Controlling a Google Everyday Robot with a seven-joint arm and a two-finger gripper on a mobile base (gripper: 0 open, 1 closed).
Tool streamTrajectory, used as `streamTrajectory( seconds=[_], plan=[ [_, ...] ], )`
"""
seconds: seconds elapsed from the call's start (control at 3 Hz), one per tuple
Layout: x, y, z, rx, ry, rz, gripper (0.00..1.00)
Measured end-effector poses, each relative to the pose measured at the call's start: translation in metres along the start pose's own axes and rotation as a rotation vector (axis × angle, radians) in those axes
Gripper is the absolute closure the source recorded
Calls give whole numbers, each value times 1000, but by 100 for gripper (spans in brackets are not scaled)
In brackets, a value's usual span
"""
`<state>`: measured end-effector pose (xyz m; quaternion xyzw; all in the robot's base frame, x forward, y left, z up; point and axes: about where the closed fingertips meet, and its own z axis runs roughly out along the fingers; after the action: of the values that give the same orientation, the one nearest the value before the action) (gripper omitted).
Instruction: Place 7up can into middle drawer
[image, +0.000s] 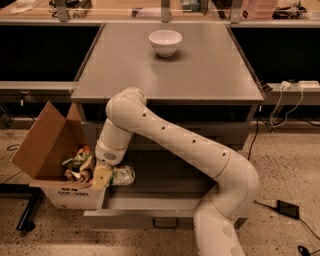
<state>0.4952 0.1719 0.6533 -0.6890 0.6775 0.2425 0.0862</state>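
At eight o'clock, the tool (110, 176) grips the can (124, 175) — tipped sideways — over the nine-o'clock end of the open drawer (165, 201).

1. A white bowl (165, 42) is sitting on the table (200, 70), near its far edge and about midway across.
2. An open cardboard box (42, 145) is standing on the floor just left of the table, with its flap leaning outward.
3. Crumpled packets (77, 165) are lying in the box, on the side nearest the table.
4. White plugs (296, 84) and cables are hanging to the right of the table.
5. A black adapter (287, 209) is lying on the floor, right of the table's front.
6. The gripper (102, 176) is hanging below the table's front edge, just beside the box.
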Motion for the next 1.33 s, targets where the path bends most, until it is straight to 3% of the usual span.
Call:
streamTrajectory(
  seconds=[0.67,1.33],
  plan=[
    [58,-14,31,90,118,204,100],
    [101,-40,61,141,122,280,100]
  ],
)
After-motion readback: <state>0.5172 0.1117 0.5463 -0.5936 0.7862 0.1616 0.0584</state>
